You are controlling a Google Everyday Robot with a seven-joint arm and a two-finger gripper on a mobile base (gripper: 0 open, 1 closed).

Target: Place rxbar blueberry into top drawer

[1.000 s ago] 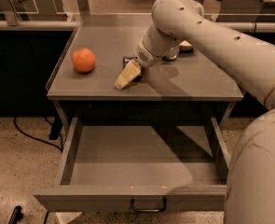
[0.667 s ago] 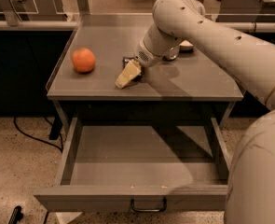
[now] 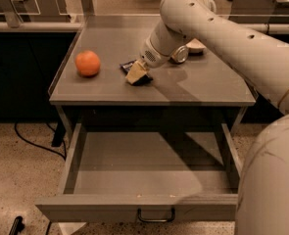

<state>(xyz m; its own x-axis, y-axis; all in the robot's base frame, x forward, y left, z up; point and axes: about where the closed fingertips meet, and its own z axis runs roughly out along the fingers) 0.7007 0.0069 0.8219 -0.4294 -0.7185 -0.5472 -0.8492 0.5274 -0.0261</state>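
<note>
The rxbar blueberry [image 3: 129, 65] lies flat on the grey tabletop [image 3: 207, 84], near its middle; only its dark navy ends show on either side of the gripper. My gripper [image 3: 136, 74] points down and sits right on the bar, covering most of it. The top drawer [image 3: 134, 207] is pulled wide open below the tabletop, its inside bare, with a small dark handle [image 3: 156, 215] at the centre of its front panel.
An orange [image 3: 87, 63] sits on the left of the tabletop. A shiny can [image 3: 180, 55] and a pale dish [image 3: 197, 46] stand behind my arm [image 3: 222, 33]. A black cable [image 3: 34, 143] runs over the speckled floor at left.
</note>
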